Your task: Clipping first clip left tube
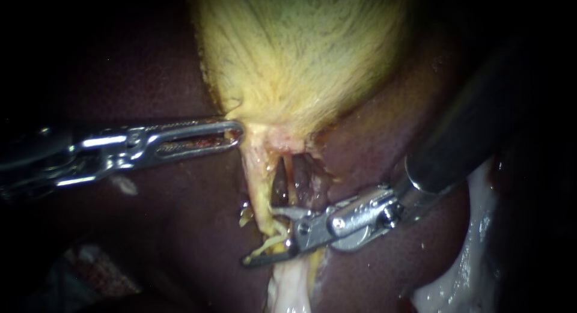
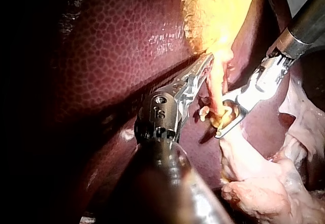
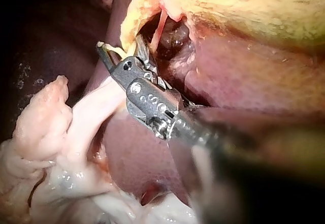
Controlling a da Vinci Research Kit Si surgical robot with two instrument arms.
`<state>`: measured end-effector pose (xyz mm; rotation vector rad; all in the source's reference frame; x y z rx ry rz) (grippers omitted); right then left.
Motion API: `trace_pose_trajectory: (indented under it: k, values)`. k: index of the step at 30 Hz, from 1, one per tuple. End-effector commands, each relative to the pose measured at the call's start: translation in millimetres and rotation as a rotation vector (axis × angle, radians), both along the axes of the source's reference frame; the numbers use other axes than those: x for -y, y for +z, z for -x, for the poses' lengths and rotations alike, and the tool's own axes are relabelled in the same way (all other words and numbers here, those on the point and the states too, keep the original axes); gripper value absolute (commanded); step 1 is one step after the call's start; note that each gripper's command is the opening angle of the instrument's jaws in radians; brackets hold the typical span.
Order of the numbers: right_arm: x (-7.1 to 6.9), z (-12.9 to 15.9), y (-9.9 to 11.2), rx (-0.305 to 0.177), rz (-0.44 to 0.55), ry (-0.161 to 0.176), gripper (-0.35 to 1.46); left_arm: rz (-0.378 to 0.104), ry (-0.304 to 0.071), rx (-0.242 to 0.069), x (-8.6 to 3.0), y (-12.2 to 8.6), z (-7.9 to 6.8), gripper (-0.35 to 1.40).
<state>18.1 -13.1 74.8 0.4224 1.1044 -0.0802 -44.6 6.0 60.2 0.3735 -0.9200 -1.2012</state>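
1. The yellow gallbladder hangs in at 12 o'clock. The dark red liver lies all around it.
2. The left instrument comes in from 9 o'clock. Its long slotted jaws lie together and pinch the gallbladder's lower edge, just left of the narrow neck.
3. The left tube is a pale yellow strand. It runs from the neck down toward 6 o'clock, just left of the middle.
4. A thin tube runs beside it on its 3 o'clock side, with a dark gap between the two.
5. The right instrument comes in from 2 o'clock. Its jaws stand apart, one on each side of the left tube at its lower end, and they do not squeeze it.
6. Below the jaws, white pale tissue goes on to 6 o'clock.
7. From the left wrist, the right instrument sits across the tube, ahead of the left instrument.
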Motion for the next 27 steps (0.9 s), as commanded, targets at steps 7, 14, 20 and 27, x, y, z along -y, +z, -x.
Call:
trace_pose_trajectory:
  k: [7,14,20,27]
  values:
    - [-0.8,1.4,-0.1,0.074,0.004,-0.011,-0.35,0.001,0.000,-0.001,0.1,0.1,0.0,-0.35]
    - [-0.7,1.6,-0.1,0.097,-0.028,0.000,-0.35,0.001,0.001,0.000,0.1,0.3,-0.2,-0.35]
    - [-0.6,1.6,0.0,0.101,-0.037,0.005,-0.35,0.001,0.001,0.000,0.1,0.3,-0.1,-0.35]
    - [-0.4,1.6,0.1,0.103,-0.040,0.006,-0.35,0.001,0.001,0.000,0.0,0.4,-0.1,-0.35]
